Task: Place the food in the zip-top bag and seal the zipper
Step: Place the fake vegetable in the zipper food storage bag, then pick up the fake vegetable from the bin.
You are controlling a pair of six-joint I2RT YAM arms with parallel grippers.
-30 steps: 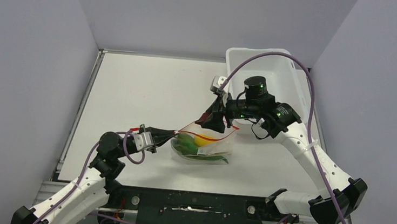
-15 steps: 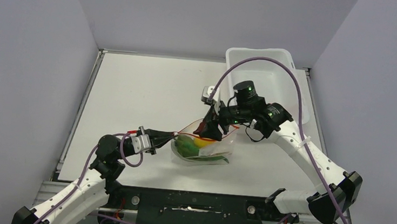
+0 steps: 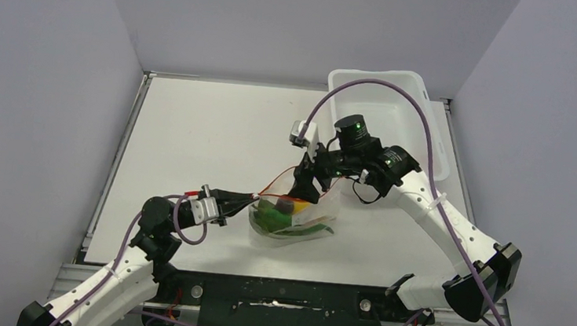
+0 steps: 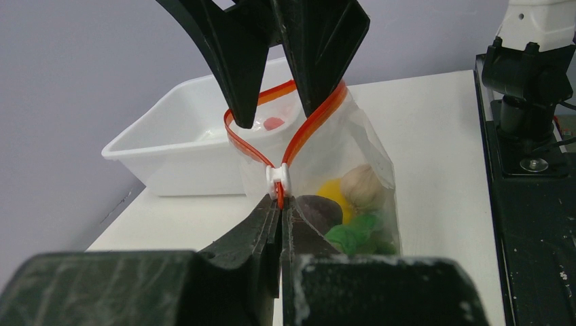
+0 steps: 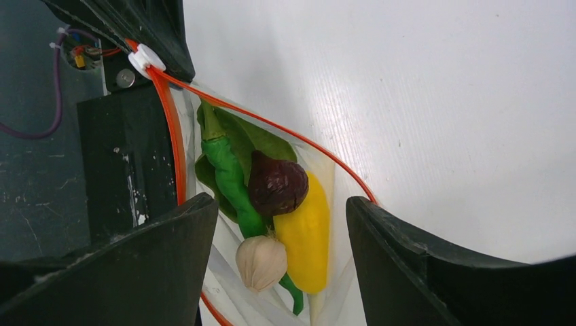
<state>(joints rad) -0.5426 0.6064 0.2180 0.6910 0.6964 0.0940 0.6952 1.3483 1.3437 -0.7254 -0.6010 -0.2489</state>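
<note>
The clear zip-top bag (image 3: 300,221) lies on the table with its mouth held open. My left gripper (image 3: 247,200) is shut on the end of the red-orange zipper (image 4: 280,193), just behind the white slider (image 4: 278,178). My right gripper (image 3: 301,188) hangs open and empty over the mouth, its fingers (image 4: 234,61) spread across the zipper loop. In the right wrist view the bag holds a green leaf (image 5: 253,139), a green pepper (image 5: 229,178), a dark maroon piece (image 5: 277,185), a yellow lump (image 5: 306,238) and a beige garlic piece (image 5: 261,261).
A white rigid tub (image 3: 400,110) stands at the back right, behind the right arm. A small red piece (image 4: 274,123) lies in it. Grey walls close in the table on three sides.
My right gripper has moved slightly down over the bag's mouth. The dark maroon piece it carried now lies inside the bag. The left gripper has held still.
</note>
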